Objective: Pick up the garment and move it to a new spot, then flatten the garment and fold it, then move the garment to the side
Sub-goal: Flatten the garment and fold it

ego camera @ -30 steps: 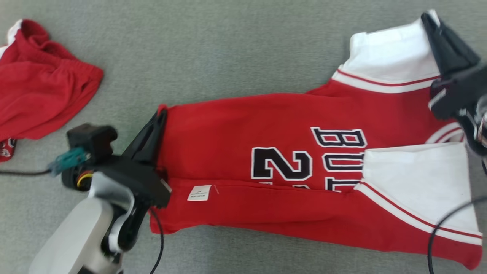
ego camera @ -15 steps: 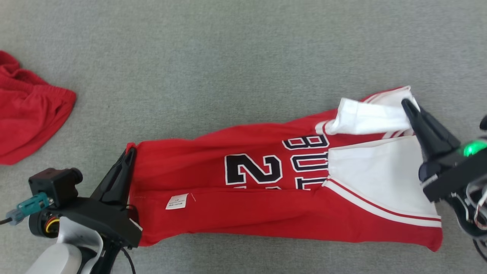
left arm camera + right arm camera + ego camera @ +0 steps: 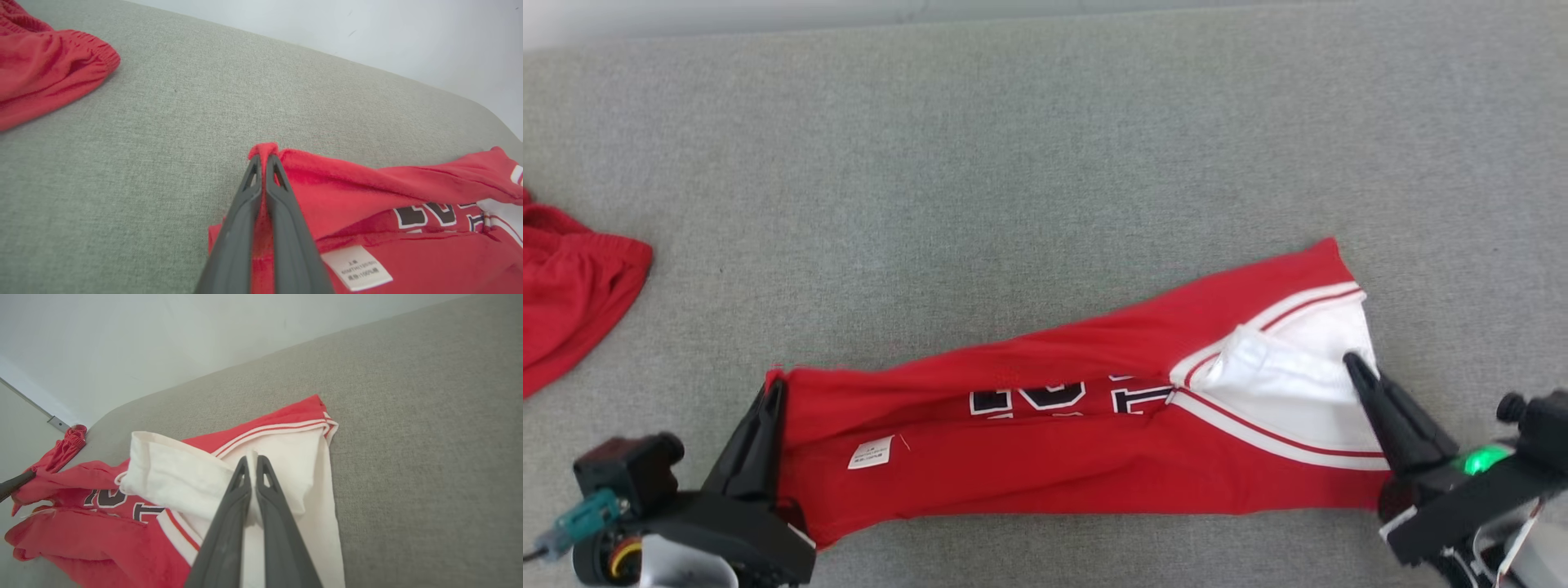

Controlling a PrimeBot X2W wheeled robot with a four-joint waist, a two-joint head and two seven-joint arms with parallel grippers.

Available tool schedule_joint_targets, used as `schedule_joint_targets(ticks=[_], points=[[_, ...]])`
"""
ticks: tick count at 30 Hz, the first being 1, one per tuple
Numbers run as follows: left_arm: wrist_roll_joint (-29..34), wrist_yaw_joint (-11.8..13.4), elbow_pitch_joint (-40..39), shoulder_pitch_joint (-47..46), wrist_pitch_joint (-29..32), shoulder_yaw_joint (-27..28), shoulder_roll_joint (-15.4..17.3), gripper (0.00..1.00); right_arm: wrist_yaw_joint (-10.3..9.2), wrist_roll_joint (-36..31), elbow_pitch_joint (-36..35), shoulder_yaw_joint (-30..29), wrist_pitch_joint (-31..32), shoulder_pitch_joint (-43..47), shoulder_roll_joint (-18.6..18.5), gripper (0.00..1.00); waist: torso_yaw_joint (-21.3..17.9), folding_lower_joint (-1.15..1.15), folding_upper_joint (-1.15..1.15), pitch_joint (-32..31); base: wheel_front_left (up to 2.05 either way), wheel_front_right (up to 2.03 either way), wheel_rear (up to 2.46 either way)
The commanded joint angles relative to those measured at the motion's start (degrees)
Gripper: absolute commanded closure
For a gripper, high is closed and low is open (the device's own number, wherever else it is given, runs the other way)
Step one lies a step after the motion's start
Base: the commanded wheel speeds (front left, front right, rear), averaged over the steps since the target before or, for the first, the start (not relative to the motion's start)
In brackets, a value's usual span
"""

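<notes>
The garment (image 3: 1045,465) is a red jersey with white sleeves and black-and-white lettering, stretched left to right low on the grey surface and folded lengthwise over its print. My left gripper (image 3: 774,390) is shut on the red hem corner at the jersey's left end; the left wrist view shows that corner (image 3: 263,150) pinched between the fingers, with a white label (image 3: 356,267) beside them. My right gripper (image 3: 1354,363) is shut on the white sleeve fabric (image 3: 282,465) at the right end, where a loose white sleeve (image 3: 175,473) folds over to the left.
A second red cloth (image 3: 572,286) lies crumpled at the far left edge, also seen in the left wrist view (image 3: 45,69). The grey padded surface (image 3: 1029,180) stretches wide behind the jersey, ending at a pale wall (image 3: 163,335).
Both grippers have drawn the jersey toward the near edge, folding its far half over the lettering. The head camera has also tilted, so the red cloth at left now appears nearer the edge of the view.
</notes>
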Motion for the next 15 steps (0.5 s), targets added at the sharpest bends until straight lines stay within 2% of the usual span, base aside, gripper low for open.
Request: schedule_joint_targets(ticks=[1,3,4,5,6,7,8,12,15], points=[[-0.3,0.3,0.5,1.6,-0.8,0.2,-0.2,1.0,-0.02,-0.9,0.2,-0.8,0.3,1.3,0.5,1.0,-0.5,0.01,0.0,-0.8,0.0,0.0,0.0],[-1.0,0.0,1.1,2.5,-1.1,0.0,-0.7,1.0,-0.02,-1.8,0.7,-1.7,1.4,3.3,2.0,1.0,-0.6,0.01,0.0,-1.2,0.0,0.0,0.0],[-1.5,-0.1,1.4,2.9,-1.4,0.0,-1.1,1.0,-0.01,-2.0,0.6,-2.0,1.8,4.2,2.9,0.87,-0.7,0.01,0.0,-1.5,0.0,0.0,0.0],[-1.9,-0.1,1.9,3.4,-1.5,0.0,-1.4,1.0,-0.01,-2.0,0.8,-2.5,2.5,5.1,3.5,0.44,-0.7,0.01,0.0,-1.7,0.0,0.0,0.0],[-2.0,-0.1,2.4,3.8,-1.6,0.0,-1.7,0.81,-0.02,-2.7,1.0,-3.1,3.0,5.8,3.8,0.0,-0.7,0.01,0.0,-2.0,0.0,0.0,0.0],[-2.1,0.3,2.9,4.1,-1.9,0.2,-2.1,0.44,-0.02,-3.2,1.2,-4.3,3.0,6.4,4.4,0.0,-0.7,0.01,0.0,-2.2,0.0,0.0,0.0],[-2.1,0.4,3.3,4.2,-2.4,0.4,-2.3,0.0,-0.01,-3.9,1.3,-5.3,2.9,7.2,5.2,0.0,-0.7,0.01,0.0,-2.4,0.0,0.0,0.0],[-0.5,1.8,4.6,4.6,-5.4,1.2,-3.1,0.0,-0.01,-6.0,0.3,-10.6,2.1,10.4,8.3,0.0,-0.9,0.01,0.0,-3.5,0.0,0.0,0.0],[1.3,3.2,5.0,4.2,-7.7,1.3,-3.6,0.0,-0.01,-8.7,-1.2,-16.6,0.9,12.4,11.3,0.0,-1.2,0.01,0.0,-4.2,0.0,0.0,0.0]])
